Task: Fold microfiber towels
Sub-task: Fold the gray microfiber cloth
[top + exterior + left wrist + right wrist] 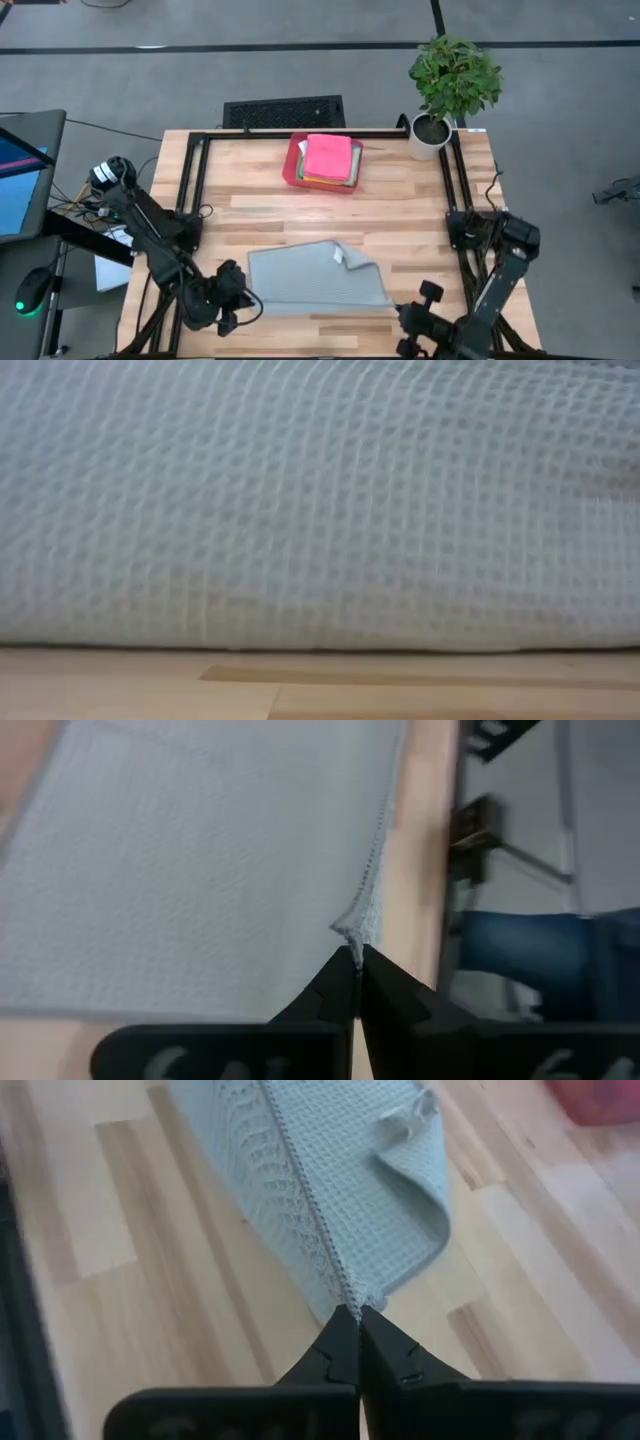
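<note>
High view: a grey towel (pixel 315 278) lies spread on the near half of the table (pixel 400 205), between my two arms. Its far right corner is turned over, showing a small white tag.

My left gripper (pixel 243 296) is at the towel's near left corner. In the left wrist view my fingers (pixel 330 995) are pressed together on the hemmed corner of the cloth, pinching it.

My right gripper (pixel 400 312) is at the towel's near right corner. In the right wrist view the gripper (pixel 357 1320) is clamped on the corner where the stitched hem ends, and the cloth rises slightly off the wood towards the fingertips.

A red tray (pixel 292 165) sits at the far middle of the table, well apart from the grey towel. It holds stacked folded towels with a pink towel (pixel 327 157) on top. A potted plant (pixel 448 85) stands at the far right corner.

Low view: the waffle weave of the grey towel fills nearly the whole frame above a strip of table.
</note>
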You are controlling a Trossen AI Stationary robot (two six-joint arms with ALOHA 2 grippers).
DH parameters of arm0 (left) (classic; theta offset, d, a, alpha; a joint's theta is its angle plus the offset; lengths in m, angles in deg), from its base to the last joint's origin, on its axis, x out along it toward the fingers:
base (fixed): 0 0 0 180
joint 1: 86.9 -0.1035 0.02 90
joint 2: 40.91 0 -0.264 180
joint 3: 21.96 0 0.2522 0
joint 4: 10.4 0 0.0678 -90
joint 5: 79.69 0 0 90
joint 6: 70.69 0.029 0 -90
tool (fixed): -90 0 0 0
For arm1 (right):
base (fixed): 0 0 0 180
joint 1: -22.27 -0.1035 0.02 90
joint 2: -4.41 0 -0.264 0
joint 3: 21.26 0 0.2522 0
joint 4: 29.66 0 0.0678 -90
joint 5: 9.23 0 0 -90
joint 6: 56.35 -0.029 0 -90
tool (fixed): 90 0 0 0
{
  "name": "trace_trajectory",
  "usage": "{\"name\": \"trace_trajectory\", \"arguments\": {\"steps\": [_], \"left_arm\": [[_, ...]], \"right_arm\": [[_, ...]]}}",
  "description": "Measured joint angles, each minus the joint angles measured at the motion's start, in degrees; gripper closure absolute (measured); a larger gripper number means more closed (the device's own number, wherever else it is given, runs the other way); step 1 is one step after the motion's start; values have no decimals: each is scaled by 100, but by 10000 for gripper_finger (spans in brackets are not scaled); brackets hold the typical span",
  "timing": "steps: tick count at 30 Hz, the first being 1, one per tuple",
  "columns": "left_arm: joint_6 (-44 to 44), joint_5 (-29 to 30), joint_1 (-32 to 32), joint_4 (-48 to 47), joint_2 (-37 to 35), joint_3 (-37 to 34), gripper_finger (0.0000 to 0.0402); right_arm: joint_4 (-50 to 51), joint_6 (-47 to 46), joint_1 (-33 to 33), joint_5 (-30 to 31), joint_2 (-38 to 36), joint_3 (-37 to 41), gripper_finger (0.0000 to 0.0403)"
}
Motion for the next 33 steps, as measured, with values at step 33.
{"name": "trace_trajectory", "arguments": {"steps": [33], "left_arm": [[-433,-259,-610,-1791,386,-63,401]], "right_arm": [[-540,3178,2385,-685,-240,1161,383]]}}
